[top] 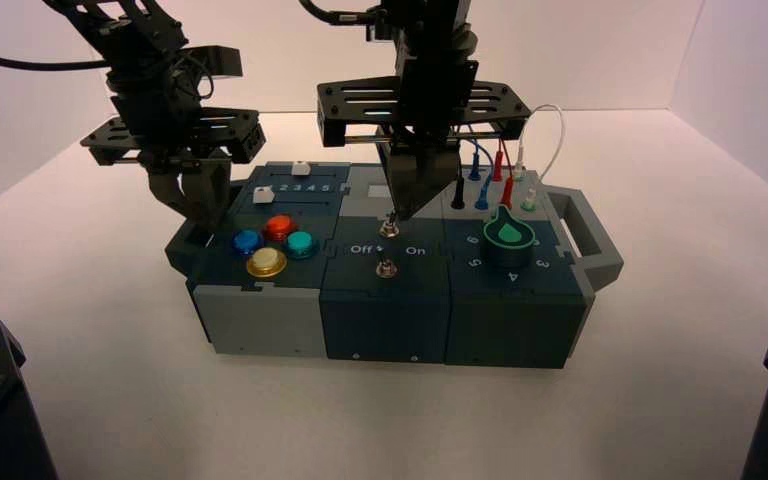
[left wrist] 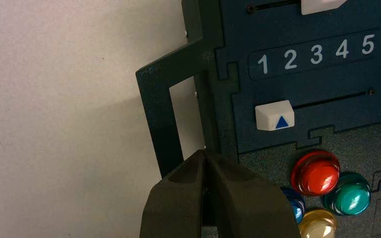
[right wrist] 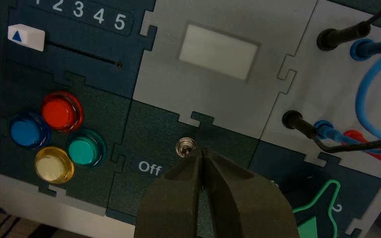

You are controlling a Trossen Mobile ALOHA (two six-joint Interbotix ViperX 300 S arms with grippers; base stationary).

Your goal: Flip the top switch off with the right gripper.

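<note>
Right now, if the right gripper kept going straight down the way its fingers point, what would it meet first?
Probably the top switch: the right gripper, shut, points just beside it. Depth is unclear; it might meet the box panel instead.

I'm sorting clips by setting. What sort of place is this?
Probably a robot test bench in a lab: a plain white table with white walls, holding only a practice box of buttons, sliders, switches and wires. The right gripper hangs at the top switch; the left gripper is at the box's left end.
</note>
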